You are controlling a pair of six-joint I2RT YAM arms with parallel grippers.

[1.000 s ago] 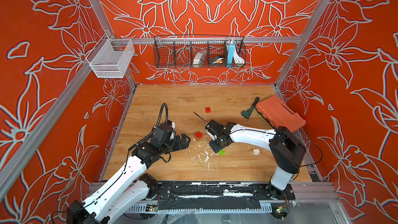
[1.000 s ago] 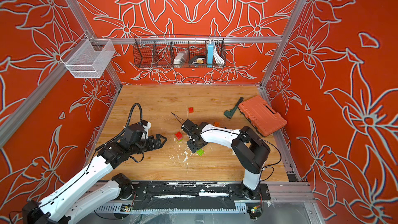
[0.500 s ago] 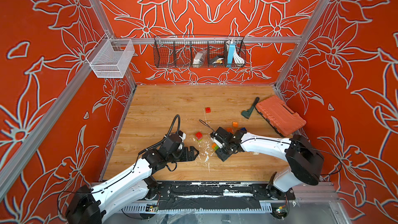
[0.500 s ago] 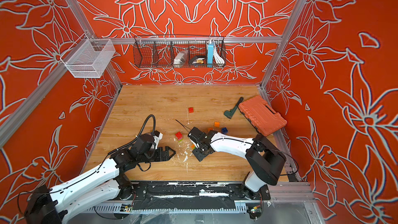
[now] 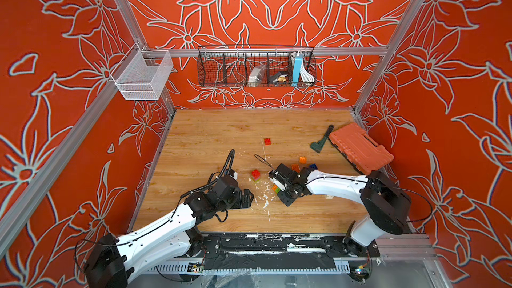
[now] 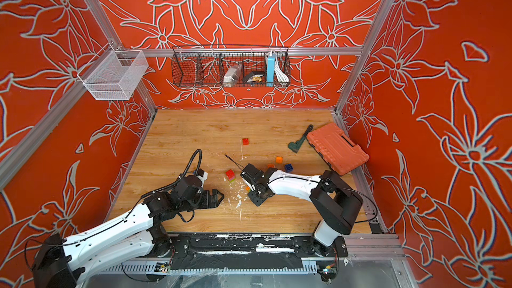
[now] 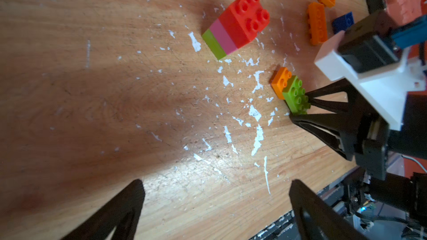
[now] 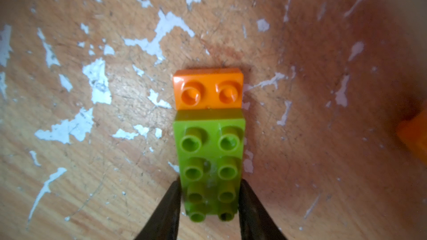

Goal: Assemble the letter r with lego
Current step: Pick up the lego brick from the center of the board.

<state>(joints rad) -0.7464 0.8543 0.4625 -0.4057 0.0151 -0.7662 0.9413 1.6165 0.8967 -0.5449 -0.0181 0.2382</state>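
Note:
My right gripper (image 8: 210,182) is shut on a lime green lego brick (image 8: 210,165), one finger on each long side. That brick sits on an orange brick (image 8: 208,88), whose end with two studs sticks out, low on the wooden floor (image 5: 210,139). Both top views show this pair as the green and orange bricks (image 5: 275,188) (image 6: 248,188). A red, pink and green stack (image 5: 255,175) (image 7: 235,23) stands just left of it. My left gripper (image 5: 248,198) (image 7: 216,183) is open and holds nothing, a short way left of the pair. Loose orange bricks (image 5: 302,159) (image 7: 317,23), a blue one (image 5: 313,166) and a red one (image 5: 267,141) lie farther back.
An orange-red ribbed case (image 5: 360,148) and a dark green tool (image 5: 321,141) lie at the back right. A black cable loop sticks out from the right wrist. White paint flecks (image 5: 266,203) dot the floor between the arms. Wire baskets (image 5: 256,67) hang on the back wall.
The right gripper has pulled back toward the front and its jaws have narrowed onto the green brick. The left arm has swung in toward the front centre, still open.

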